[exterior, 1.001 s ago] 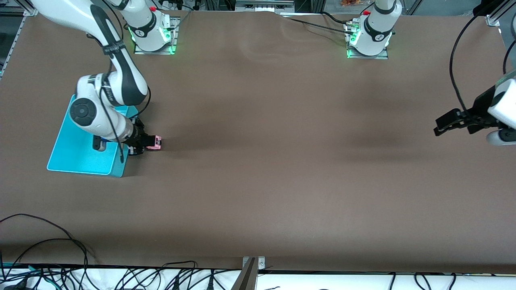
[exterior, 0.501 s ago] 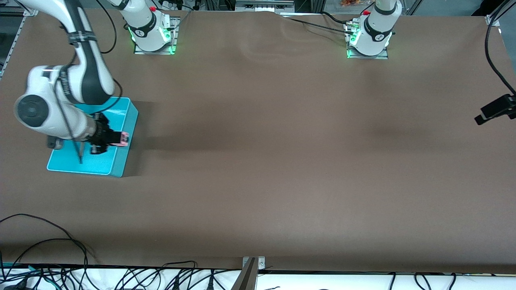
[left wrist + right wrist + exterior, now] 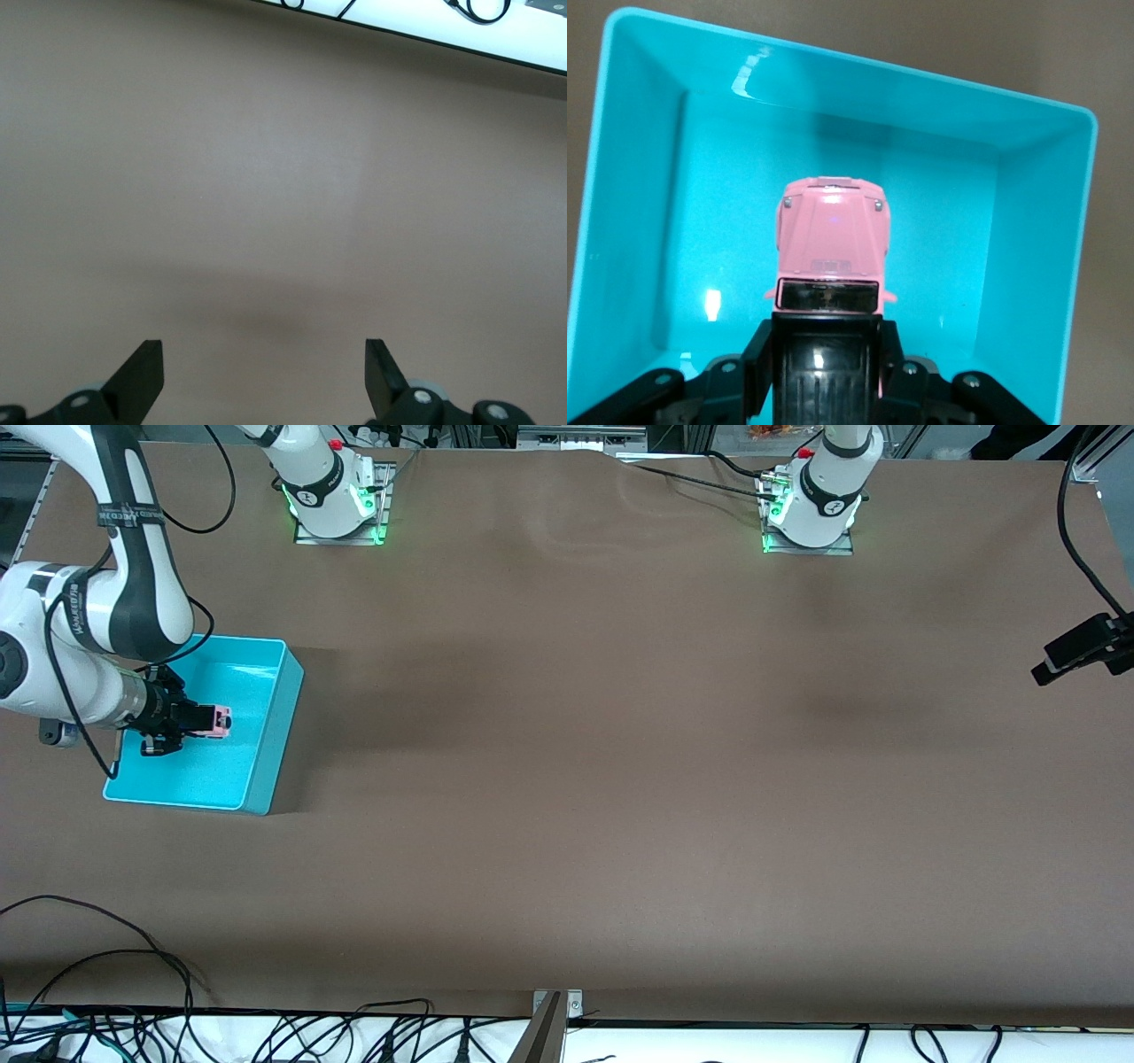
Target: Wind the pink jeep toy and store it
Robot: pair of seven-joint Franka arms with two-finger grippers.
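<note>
1. I see the bin (image 3: 270, 731) at the right arm's end of the table (image 3: 620, 779).
2. Right gripper (image 3: 202, 722) hangs over the bin's inside, clamped on the pink jeep toy (image 3: 217, 721); I think the toy is clear of the bin floor.
3. Left gripper (image 3: 264, 376), fingers apart, waits over bare table at the left arm's end.

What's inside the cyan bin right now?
Nothing rests in the cyan plastic bin; its floor looks bare. The small pink jeep toy hangs over it, held by the right gripper. The floor directly beneath the toy is hidden.
</note>
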